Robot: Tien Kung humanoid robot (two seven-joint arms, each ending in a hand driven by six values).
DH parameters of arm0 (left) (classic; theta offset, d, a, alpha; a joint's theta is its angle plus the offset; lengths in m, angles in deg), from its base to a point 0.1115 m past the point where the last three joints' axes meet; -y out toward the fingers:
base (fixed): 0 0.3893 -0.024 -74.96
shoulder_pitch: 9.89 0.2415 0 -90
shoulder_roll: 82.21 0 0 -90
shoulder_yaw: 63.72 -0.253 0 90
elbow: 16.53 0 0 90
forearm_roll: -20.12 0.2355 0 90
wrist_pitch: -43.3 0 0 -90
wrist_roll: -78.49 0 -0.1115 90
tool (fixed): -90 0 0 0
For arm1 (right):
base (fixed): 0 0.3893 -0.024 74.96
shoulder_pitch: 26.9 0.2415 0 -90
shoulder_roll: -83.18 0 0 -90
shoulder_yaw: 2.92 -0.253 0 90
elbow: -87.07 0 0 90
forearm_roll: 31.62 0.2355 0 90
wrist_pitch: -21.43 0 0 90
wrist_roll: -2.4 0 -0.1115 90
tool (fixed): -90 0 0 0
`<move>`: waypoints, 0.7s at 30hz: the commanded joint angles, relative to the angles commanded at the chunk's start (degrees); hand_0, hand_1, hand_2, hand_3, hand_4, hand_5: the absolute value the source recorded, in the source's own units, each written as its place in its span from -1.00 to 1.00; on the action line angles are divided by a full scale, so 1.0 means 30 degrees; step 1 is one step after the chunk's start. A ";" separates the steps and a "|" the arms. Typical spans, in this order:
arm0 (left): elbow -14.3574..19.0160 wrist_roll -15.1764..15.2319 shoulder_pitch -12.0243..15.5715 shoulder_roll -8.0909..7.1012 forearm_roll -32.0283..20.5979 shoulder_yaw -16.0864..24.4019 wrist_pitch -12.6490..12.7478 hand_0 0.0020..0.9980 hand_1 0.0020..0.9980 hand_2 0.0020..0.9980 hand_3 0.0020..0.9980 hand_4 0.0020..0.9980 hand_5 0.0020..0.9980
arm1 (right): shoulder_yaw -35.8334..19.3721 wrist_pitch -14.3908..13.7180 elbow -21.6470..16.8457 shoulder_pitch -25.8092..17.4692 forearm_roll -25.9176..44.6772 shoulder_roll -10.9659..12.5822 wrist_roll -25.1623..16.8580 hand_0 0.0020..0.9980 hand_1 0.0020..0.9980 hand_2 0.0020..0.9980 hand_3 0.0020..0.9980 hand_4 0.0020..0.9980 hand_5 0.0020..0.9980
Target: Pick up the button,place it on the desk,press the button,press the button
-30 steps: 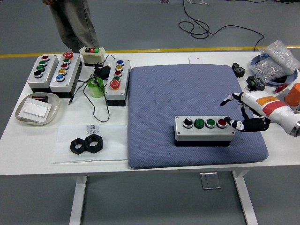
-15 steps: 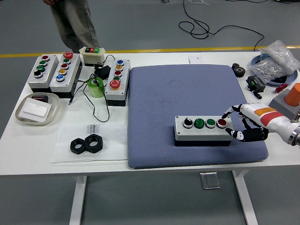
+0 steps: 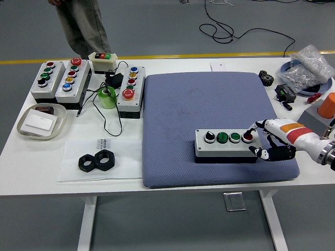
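A grey button box (image 3: 227, 147) lies on the blue mat (image 3: 209, 99), right of centre. Its top carries a black knob, two green buttons and a red button (image 3: 247, 137) at the right end. My right hand (image 3: 264, 142), white with black fingers (image 3: 254, 127), sits at the box's right end. Its forefinger and thumb are apart. One fingertip is at the red button's edge, and the thumb lies by the box's front right corner. I cannot tell whether that fingertip presses the button. The hand holds nothing. My left arm is out of the picture.
Three more button boxes (image 3: 72, 77) and a green tape roll (image 3: 107, 98) stand at the back left. A white tray (image 3: 57, 127) and two black nuts (image 3: 97, 161) lie front left. An orange object (image 3: 328, 106) and a plastic bag (image 3: 309, 68) are at the right edge. A person (image 3: 78, 23) stands at the far left.
My right hand has come down and in towards the box's right end, and one fingertip has come to the red button's edge. The box has not moved.
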 joint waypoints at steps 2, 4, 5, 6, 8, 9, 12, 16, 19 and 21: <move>0.0002 0.0007 -0.0006 -0.0001 -0.0025 -0.0014 -0.0001 0.50 0.66 0.76 0.66 0.27 1.00 | 0.0088 0.0020 0.0110 0.0019 -0.0014 -0.0041 0.0034 -0.85 -1.00 -0.84 0.35 0.30 -0.23; 0.0006 0.0009 -0.0013 0.0000 -0.0047 -0.0032 -0.0002 0.50 0.66 0.76 0.66 0.27 1.00 | 0.0120 0.0028 0.0231 -0.0011 -0.0012 -0.0092 0.0057 -0.85 -1.00 -0.84 0.35 0.30 -0.22; 0.0006 0.0007 -0.0013 0.0003 -0.0047 -0.0032 -0.0002 0.50 0.66 0.76 0.66 0.27 1.00 | 0.0140 0.0048 0.0254 -0.0026 -0.0011 -0.0106 0.0069 -0.85 -1.00 -0.84 0.35 0.30 -0.22; 0.0005 0.0010 -0.0010 0.0006 -0.0056 -0.0035 -0.0001 0.50 0.66 0.76 0.66 0.27 1.00 | 0.0171 0.0074 0.0263 -0.0030 -0.0011 -0.0120 0.0085 -0.85 -1.00 -0.84 0.35 0.30 -0.22; 0.0005 0.0013 -0.0006 0.0011 -0.0067 -0.0037 -0.0002 0.50 0.66 0.76 0.66 0.27 1.00 | 0.0243 0.0147 0.0280 -0.0020 -0.0041 -0.0154 0.0142 -0.85 -1.00 -0.84 0.35 0.30 -0.22; 0.0006 0.0012 -0.0007 0.0011 -0.0061 -0.0036 -0.0004 0.50 0.66 0.76 0.66 0.27 1.00 | 0.0270 0.0183 0.0291 -0.0010 -0.0070 -0.0168 0.0178 -0.85 -1.00 -0.84 0.35 0.30 -0.22; 0.0011 0.0019 -0.0003 0.0009 -0.0078 -0.0052 -0.0010 0.51 0.66 0.76 0.66 0.27 1.00 | 0.0348 0.0226 0.0331 0.0006 -0.0074 -0.0205 0.0231 -0.85 -1.00 -0.84 0.35 0.30 -0.22; 0.0009 0.0033 -0.0034 -0.0001 -0.0112 -0.0078 -0.0013 0.51 0.66 0.76 0.66 0.27 1.00 | 0.0389 0.0271 0.0289 0.0007 -0.0112 -0.0213 0.0281 -0.85 -1.00 -0.83 0.35 0.30 -0.21; 0.0009 0.0023 -0.0042 -0.0004 -0.0075 -0.0056 -0.0014 0.51 0.66 0.76 0.66 0.27 1.00 | 0.0402 0.0325 0.0293 0.0024 -0.0143 -0.0238 0.0336 -0.85 -1.00 -0.83 0.35 0.30 -0.21; 0.0013 0.0040 -0.0047 -0.0008 -0.0122 -0.0095 -0.0019 0.51 0.66 0.76 0.66 0.27 1.00 | 0.0479 0.0385 0.0332 0.0065 -0.0158 -0.0265 0.0386 -0.85 -1.00 -0.83 0.35 0.30 -0.21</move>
